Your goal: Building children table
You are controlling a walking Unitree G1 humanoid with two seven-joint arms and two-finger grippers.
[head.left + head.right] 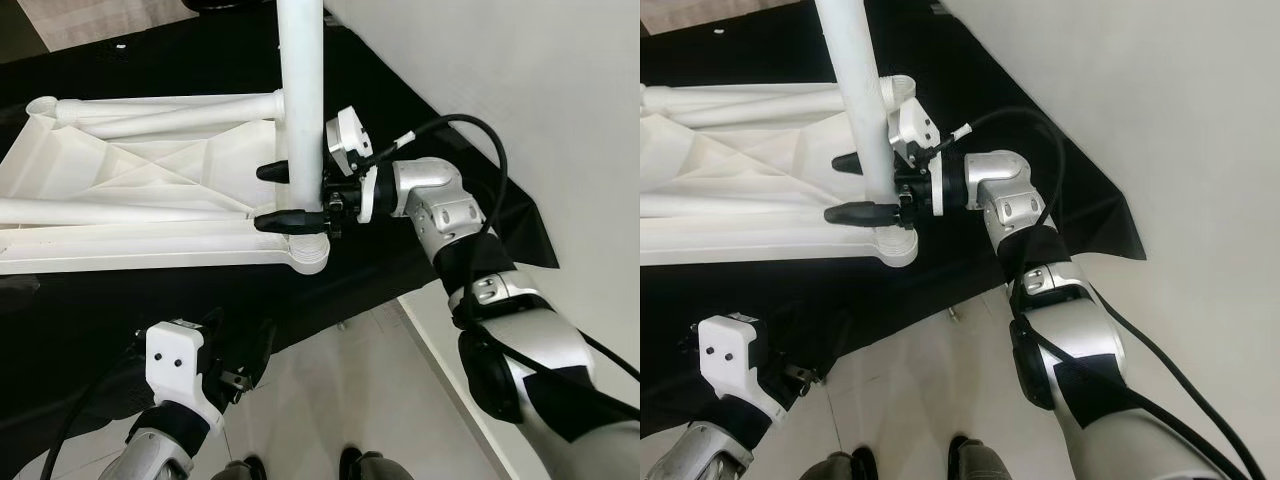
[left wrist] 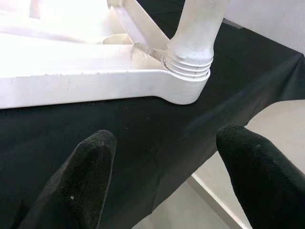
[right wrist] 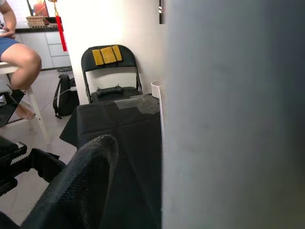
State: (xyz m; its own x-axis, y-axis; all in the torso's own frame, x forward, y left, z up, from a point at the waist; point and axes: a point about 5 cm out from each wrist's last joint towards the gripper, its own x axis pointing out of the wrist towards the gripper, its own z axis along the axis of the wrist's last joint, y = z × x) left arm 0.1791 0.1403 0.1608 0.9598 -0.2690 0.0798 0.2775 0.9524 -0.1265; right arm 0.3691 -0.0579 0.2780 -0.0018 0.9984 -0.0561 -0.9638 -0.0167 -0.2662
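Right tool at upright white plastic table leg (image 1: 300,90), fingers open round it, seemingly to screw it into upturned white plastic children's table (image 1: 120,170) on black-draped tabletop (image 1: 400,110); left tool (image 2: 162,157) waiting below, fingers apart.

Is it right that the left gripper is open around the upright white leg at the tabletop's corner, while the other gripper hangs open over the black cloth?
No, the arms are swapped. The right gripper is open around the upright leg at the tabletop corner, as the left eye view shows. The left gripper hangs open over the black cloth, clear of the leg.
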